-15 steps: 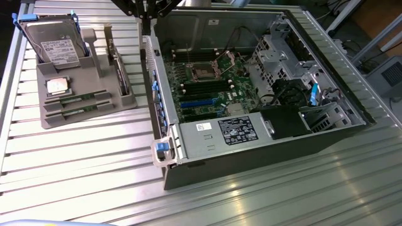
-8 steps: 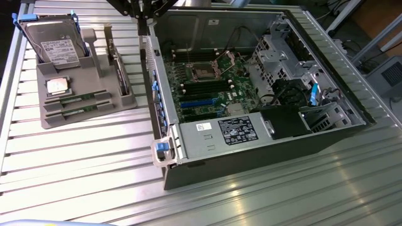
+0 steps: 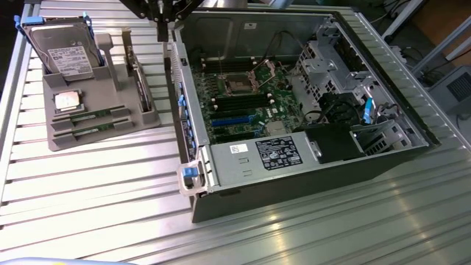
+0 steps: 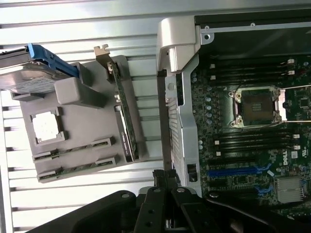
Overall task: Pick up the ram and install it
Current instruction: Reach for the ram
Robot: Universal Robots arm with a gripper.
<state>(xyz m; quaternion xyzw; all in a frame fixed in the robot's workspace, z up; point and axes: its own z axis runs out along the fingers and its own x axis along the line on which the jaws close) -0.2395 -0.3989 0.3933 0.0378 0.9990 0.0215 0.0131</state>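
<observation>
Watching the gripper (image 4: 164, 177) first: its fingertips are pressed together with nothing between them, so it carries nothing. In the exterior view it hangs at the top of the frame, left of centre, over the gap between the grey tray (image 3: 74, 142) and the case wall (image 3: 184, 105).

Next out, an upright card (image 3: 140, 83) stands on the tray's near edge. Beyond it, in the left middle of the frame, the ram (image 3: 92, 116) stands on edge in its tray holder, untouched, with the second stick (image 3: 96, 131) just beside it.

My worries from here:
- Going down with the fingers closed would press on the stick rather than take it.
- The two sticks lie close together, so a sloppy approach could clip both.
- The tall card and the case wall flank the tool, and either could snag it on a sideways move.

The wrist view gives me the closed tips and a straight look down on the empty memory slots (image 4: 252, 143) beside the CPU socket (image 4: 255, 107). The exterior view gives me the tool's height above the tray, plus the whole case down to the power supply (image 3: 257, 154) in the lower middle.
</observation>
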